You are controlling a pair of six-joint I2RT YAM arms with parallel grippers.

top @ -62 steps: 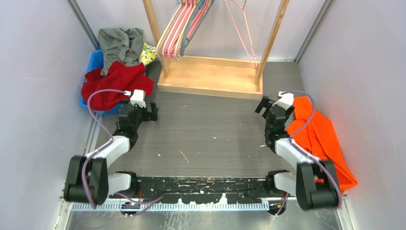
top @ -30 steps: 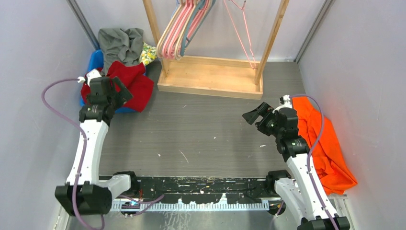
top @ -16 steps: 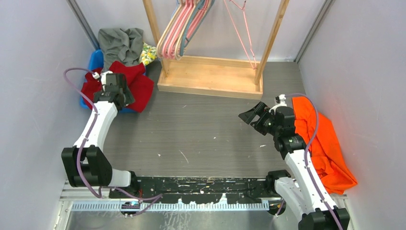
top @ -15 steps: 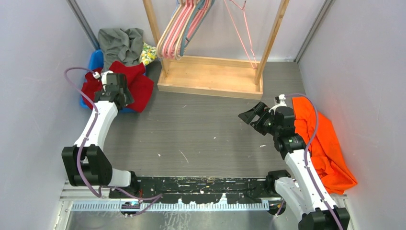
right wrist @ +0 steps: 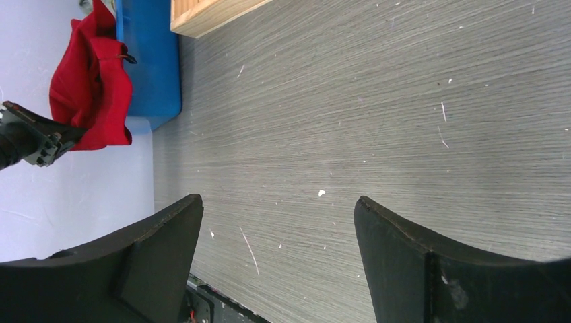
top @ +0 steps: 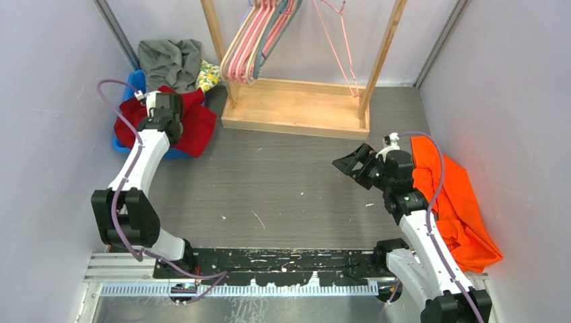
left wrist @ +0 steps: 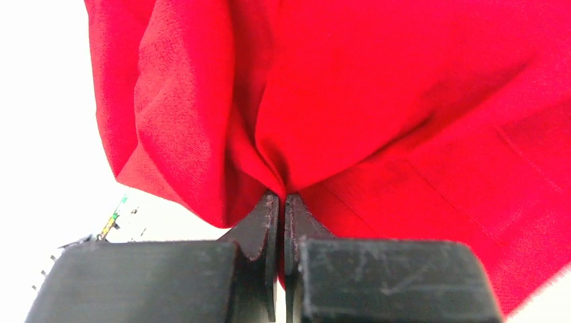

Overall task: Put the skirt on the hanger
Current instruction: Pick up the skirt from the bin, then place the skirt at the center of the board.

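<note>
Left jaws pinch a fold of red skirt (left wrist: 377, 101); right jaws stand spread above the table (right wrist: 404, 101).

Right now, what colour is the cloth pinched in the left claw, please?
The cloth is plain red, clearest in the left wrist view.

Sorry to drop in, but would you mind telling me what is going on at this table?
The left gripper is shut on a fold of the red skirt, which lies over the blue bin at the far left. The right gripper is open and hovers above the table beside an orange garment. The hangers hang on the wooden rack; the skirt is not yet on one.
</note>
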